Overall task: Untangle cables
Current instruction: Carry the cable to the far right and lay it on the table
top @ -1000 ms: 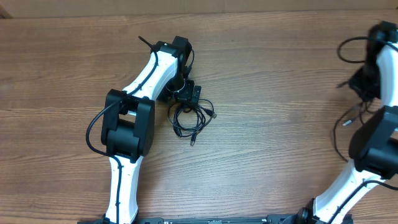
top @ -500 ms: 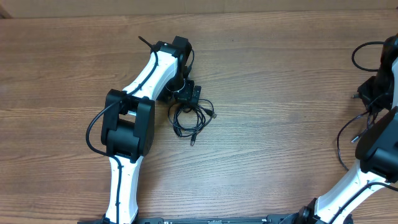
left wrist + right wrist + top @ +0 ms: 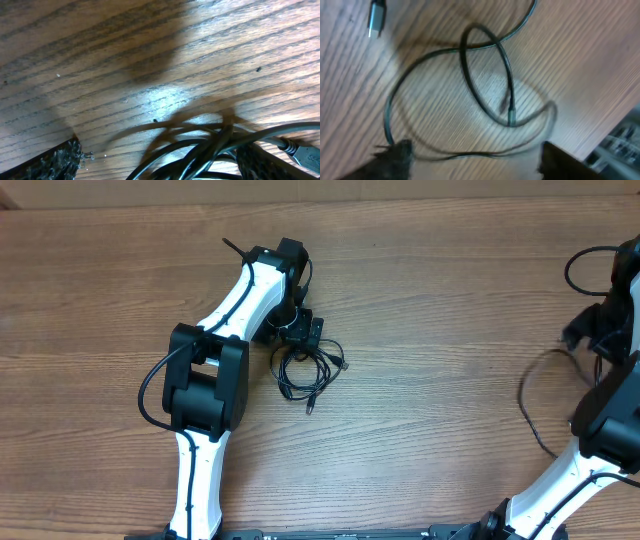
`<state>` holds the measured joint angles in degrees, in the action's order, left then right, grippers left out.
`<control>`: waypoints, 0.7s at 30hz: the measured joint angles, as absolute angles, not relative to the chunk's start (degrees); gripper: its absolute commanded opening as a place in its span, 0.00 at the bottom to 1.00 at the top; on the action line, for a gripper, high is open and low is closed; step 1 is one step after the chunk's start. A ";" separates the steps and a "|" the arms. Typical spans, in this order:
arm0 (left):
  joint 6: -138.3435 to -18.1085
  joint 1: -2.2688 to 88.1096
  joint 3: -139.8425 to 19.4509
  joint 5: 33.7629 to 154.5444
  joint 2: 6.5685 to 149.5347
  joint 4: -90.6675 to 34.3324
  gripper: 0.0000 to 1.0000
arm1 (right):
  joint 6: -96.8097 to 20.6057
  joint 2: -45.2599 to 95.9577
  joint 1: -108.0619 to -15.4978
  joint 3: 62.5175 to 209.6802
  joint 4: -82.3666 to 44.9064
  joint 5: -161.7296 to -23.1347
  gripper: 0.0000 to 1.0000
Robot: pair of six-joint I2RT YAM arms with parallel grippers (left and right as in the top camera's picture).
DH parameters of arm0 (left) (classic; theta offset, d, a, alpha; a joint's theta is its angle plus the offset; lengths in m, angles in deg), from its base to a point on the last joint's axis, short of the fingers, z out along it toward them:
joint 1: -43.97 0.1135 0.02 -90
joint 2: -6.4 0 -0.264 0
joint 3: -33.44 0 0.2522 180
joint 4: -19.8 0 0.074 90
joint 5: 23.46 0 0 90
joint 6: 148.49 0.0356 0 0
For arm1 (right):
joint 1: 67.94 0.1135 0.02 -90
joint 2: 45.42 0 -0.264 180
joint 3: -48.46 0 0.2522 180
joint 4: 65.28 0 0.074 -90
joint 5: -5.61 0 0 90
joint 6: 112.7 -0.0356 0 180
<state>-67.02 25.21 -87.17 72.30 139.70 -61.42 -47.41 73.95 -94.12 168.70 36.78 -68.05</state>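
The change is all on your right side. Half a second ago the single cord (image 3: 521, 394) hung close in against the right arm (image 3: 608, 415). Now it lies further out on the wooden surface (image 3: 450, 280) as a loose open curve, apart from the arm. The right claw (image 3: 477, 154) has let go: its two fingertips stand spread at the lower corners of the wrist view, and the cord loops on the wood between and beyond them, pinched by neither. The left arm (image 3: 205, 385) and the cable bundle (image 3: 305, 370) have not shifted.

By count you have two arms, two claws, one knotted bundle and one separated cord. How many cords make up the bundle cannot be told. On the separated cord, one silver-tipped plug (image 3: 376, 19) shows at the upper left of the right wrist view.

The left claw (image 3: 160, 164) is spread wide too and sits low over the upper end of the bundle, with strands crossing between its fingertips but not clamped. From overhead, the left wrist hides that end of the bundle. The bundle lies near the middle of the surface, the single cord well apart at the right.
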 measured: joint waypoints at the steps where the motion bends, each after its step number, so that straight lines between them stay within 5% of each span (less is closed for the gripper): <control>1: -67.02 25.21 -87.17 72.30 139.70 -61.42 1.00 | -47.50 73.95 -94.12 168.70 36.45 -68.05 0.89; 14: -67.02 25.21 -87.17 72.30 139.70 -61.40 1.00 | -45.88 73.95 -93.31 168.70 29.65 -74.76 0.90; 21: -67.02 25.21 -87.17 72.34 139.70 -61.12 1.00 | -40.94 73.95 -87.67 168.70 29.06 -83.55 0.81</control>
<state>-67.02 25.21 -87.17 72.34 139.70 -61.12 -40.94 73.95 -87.67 168.70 29.06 -83.55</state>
